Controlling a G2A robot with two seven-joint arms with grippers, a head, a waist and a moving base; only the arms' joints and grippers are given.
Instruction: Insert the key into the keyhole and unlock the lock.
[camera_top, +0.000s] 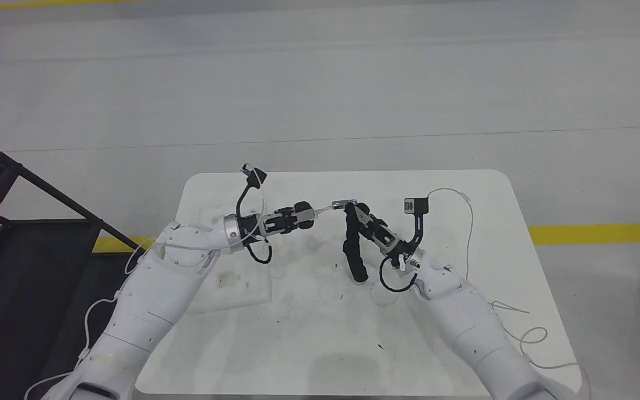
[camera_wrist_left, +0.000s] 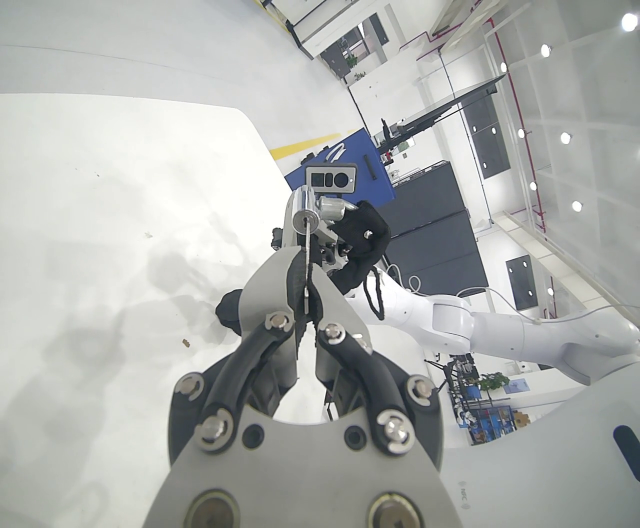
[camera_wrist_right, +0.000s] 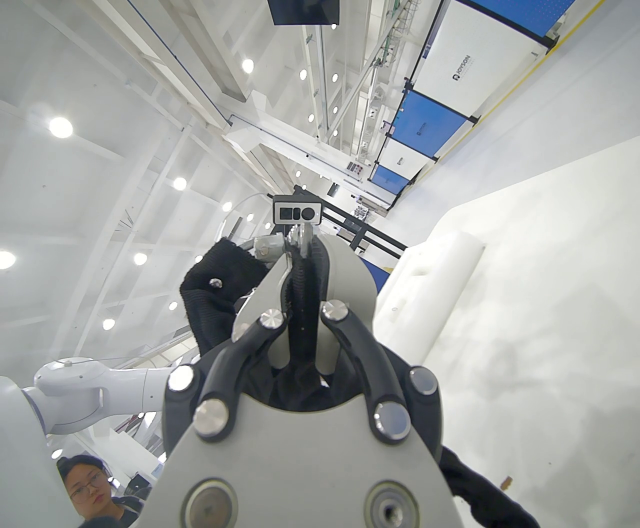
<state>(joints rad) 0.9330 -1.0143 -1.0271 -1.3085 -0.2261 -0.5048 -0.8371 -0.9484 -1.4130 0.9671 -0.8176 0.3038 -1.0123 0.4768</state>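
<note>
The insertion step is in hand. The left hand (camera_wrist_left: 306, 272) is closed tight on the key (camera_wrist_left: 305, 250), whose blade tip meets the keyhole (camera_wrist_left: 305, 220) in the round silver end of the lock (camera_wrist_left: 311, 206); how deep it sits I cannot tell. The right hand (camera_wrist_right: 301, 260) is clamped shut on the lock and its black sleeve (camera_wrist_right: 220, 290), holding it in the air above the surface (camera_top: 300, 330), toward 12 o'clock from the surface's middle. In the top view the left hand lies at 9 o'clock of the lock and the right hand at about 4 o'clock. Next, I judge, the key must be pushed straight along the cylinder's axis until seated, then twisted while the right hand braces the lock.
</note>
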